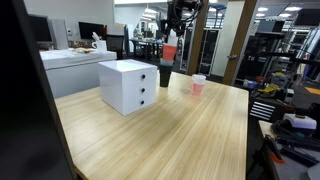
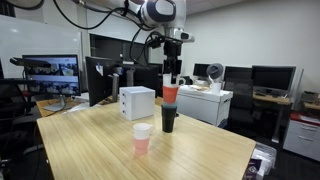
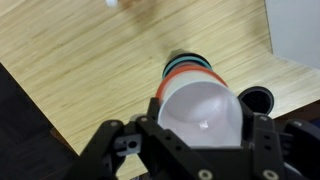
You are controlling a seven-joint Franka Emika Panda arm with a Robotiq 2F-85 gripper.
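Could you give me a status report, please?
Tool shut on cup stack. Stack upright over black cup. Small cup, drawer unit stand apart.

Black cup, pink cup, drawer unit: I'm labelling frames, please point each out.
black cup [image 2: 169, 120]: in an exterior view, side wall.
pink cup [image 2: 142, 146]: in an exterior view, lower wall.
drawer unit [image 1: 127, 66]: in an exterior view, top face.

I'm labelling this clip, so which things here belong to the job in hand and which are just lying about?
In use: gripper, stacked cups it holds, black cup below.
Lying about: pink cup, white drawers, table.
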